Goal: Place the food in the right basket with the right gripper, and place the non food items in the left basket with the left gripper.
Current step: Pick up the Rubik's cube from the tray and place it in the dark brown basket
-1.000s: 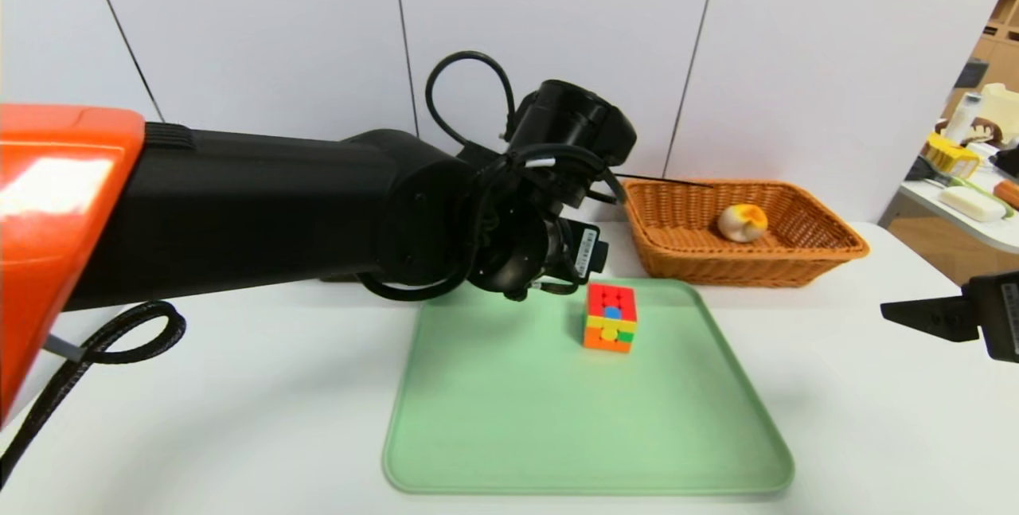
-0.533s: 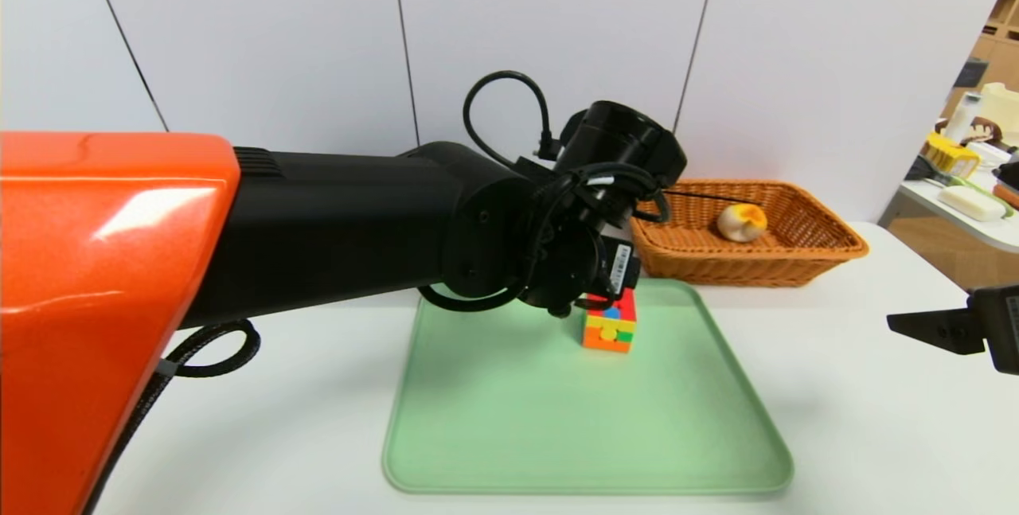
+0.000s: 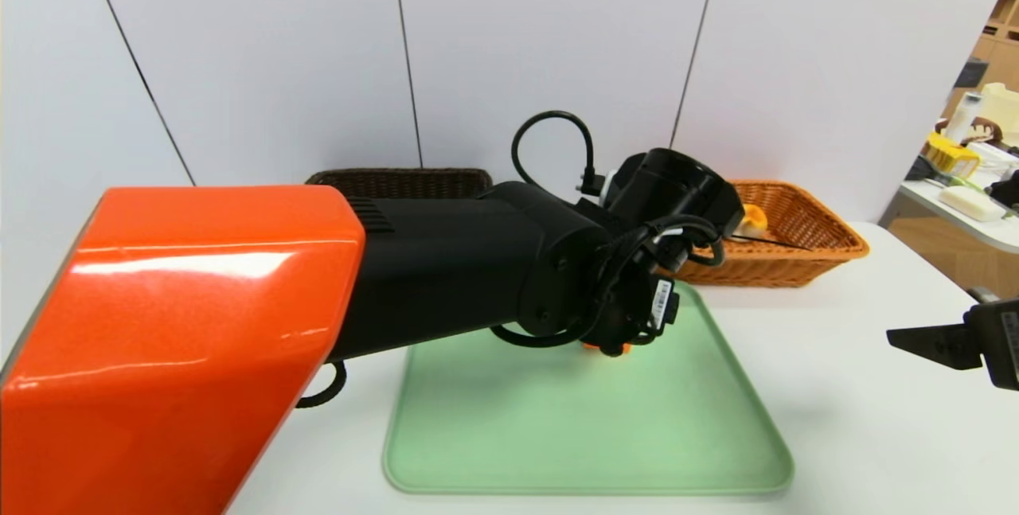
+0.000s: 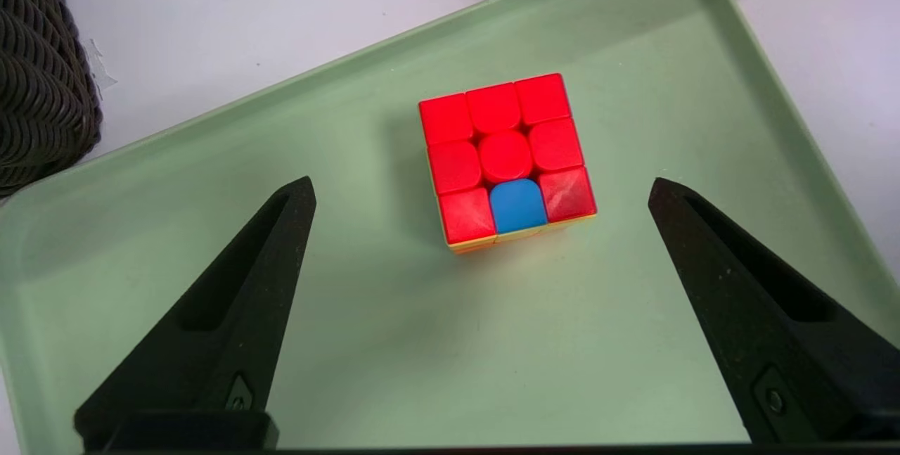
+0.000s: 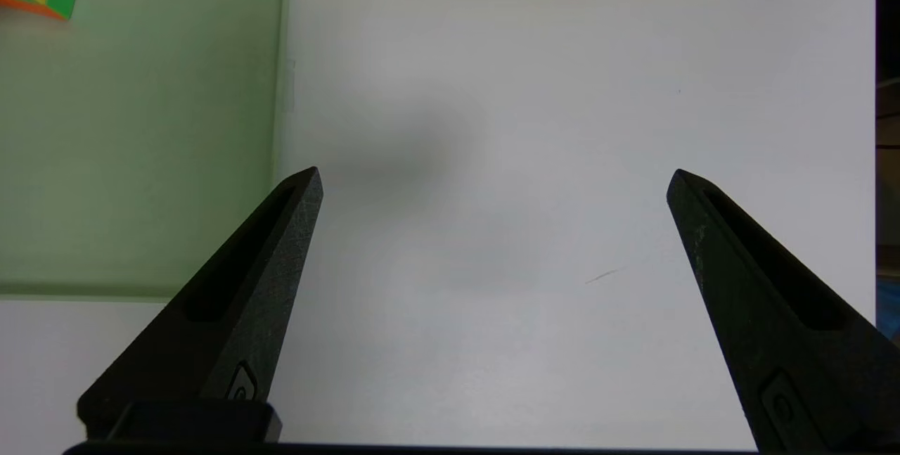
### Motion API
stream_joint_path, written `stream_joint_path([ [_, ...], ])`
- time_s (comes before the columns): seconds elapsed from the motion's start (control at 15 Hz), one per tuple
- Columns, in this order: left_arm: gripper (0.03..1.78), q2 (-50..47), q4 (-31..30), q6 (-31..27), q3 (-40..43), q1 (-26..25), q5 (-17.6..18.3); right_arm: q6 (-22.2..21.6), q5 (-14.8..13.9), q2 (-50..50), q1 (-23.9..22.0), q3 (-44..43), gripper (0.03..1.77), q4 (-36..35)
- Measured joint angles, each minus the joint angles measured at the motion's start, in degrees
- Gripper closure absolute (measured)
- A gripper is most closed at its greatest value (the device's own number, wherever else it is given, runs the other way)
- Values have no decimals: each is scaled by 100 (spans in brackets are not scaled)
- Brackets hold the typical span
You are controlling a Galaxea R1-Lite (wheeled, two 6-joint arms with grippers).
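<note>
The left hand is hovering over the green tray with its fingers spread wide on either side of the puzzle cube, gripping nothing; the cube is sitting flat on the tray, mostly red face up. The right hand is hanging wide open and empty above the bare white surface, beside the tray. A piece of food is lying in the orange basket, and the dark basket is standing behind the left arm.

Left gripper (and right gripper) spread wide
</note>
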State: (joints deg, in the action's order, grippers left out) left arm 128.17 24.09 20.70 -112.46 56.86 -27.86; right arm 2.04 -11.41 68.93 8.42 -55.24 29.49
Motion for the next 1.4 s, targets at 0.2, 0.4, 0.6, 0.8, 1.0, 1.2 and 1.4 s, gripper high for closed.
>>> stream_joint_path([
  [0.2, 12, 145, -4, 0, -9, 9, -43, -2, 4, -13, 0, 41, 10, 6],
  [0.4, 12, 284, -37, 0, -11, 9, -105, 2, 4, -54, 0, 74, 10, 16],
  [0.6, 12, 416, -74, 0, -28, 2, -111, 2, 4, -110, 0, 160, 10, 11],
  [0.8, 12, 557, -267, 0, -30, 4, -108, 5, 4, -151, 0, 204, 10, 2],
  [1.0, 12, 684, -277, -1, -30, -35, -213, 13, 6, -160, 0, 210, 10, -5],
  [1.2, 12, 725, -260, -9, -30, -157, -317, 22, 26, -156, 0, 223, 10, 0],
  [1.4, 12, 706, -194, -26, -20, -256, -369, 27, 55, -138, 9, 223, 10, 0],
])
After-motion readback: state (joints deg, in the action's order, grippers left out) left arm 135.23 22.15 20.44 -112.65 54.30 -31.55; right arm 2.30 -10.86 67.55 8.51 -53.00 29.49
